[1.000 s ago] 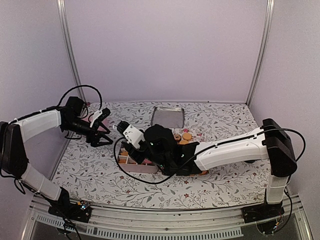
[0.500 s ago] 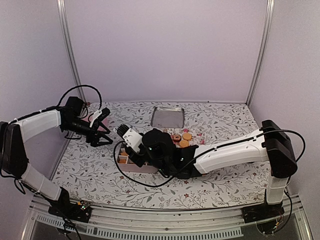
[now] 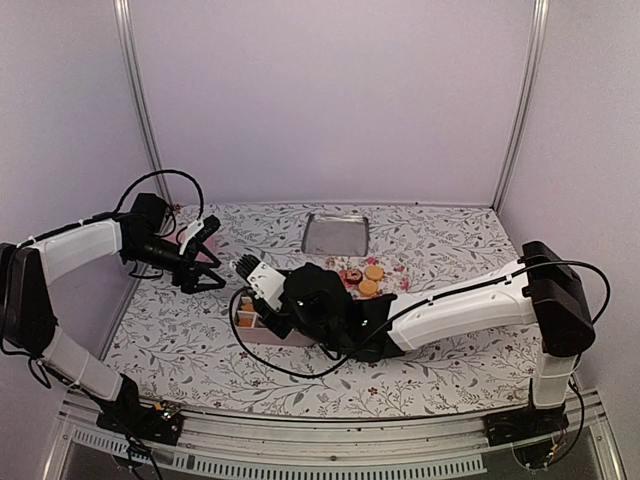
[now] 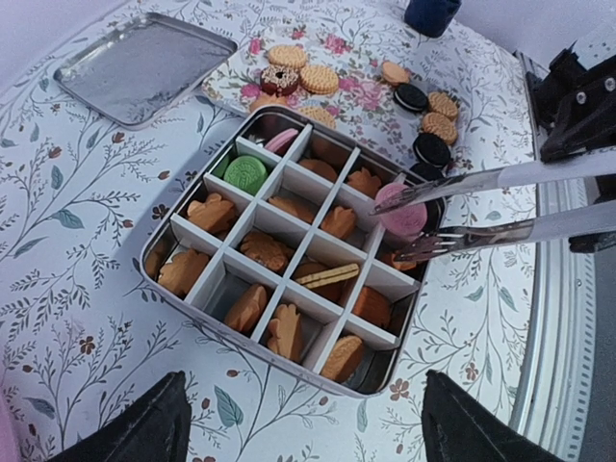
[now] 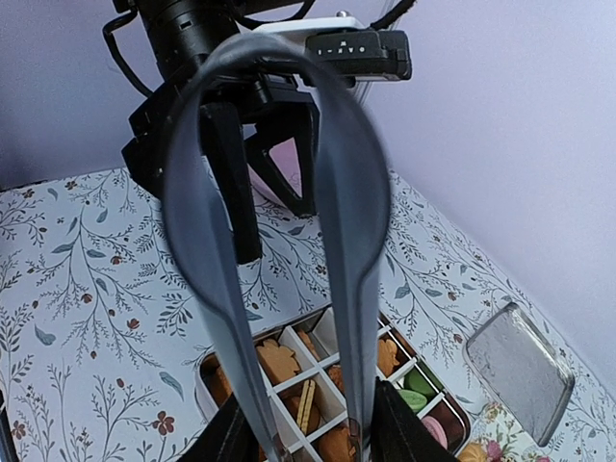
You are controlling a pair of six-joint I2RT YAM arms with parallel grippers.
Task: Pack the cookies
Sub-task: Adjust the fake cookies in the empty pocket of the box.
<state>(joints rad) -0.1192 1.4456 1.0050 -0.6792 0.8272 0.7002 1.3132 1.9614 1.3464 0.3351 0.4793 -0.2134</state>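
Observation:
A metal tin (image 4: 154, 252) with a white divider grid holds several golden cookies (image 4: 258, 248), a green one (image 4: 246, 174) and a pink one. My right gripper (image 5: 313, 433) is shut on metal tongs (image 5: 351, 241). In the left wrist view the tongs' tips (image 4: 409, 231) pinch a pink cookie (image 4: 402, 216) over a compartment at the tin's right side. Loose golden and black cookies (image 4: 428, 123) lie on a rose-patterned plate (image 4: 358, 94) beyond the tin. My left gripper (image 4: 303, 433) is open and empty, hovering near the tin's near edge. From above, the right wrist (image 3: 262, 280) covers most of the tin (image 3: 262, 332).
A flat silver lid (image 4: 144, 67) lies on the flowered cloth at the back, also seen from above (image 3: 336, 235). The loose cookies (image 3: 366, 278) sit just beyond the right wrist. The left gripper (image 3: 203, 262) is left of the tin. Purple walls enclose the table.
My right wrist has sunk a little over the tin, uncovering slightly more of the loose cookies behind it. The left arm has not moved.

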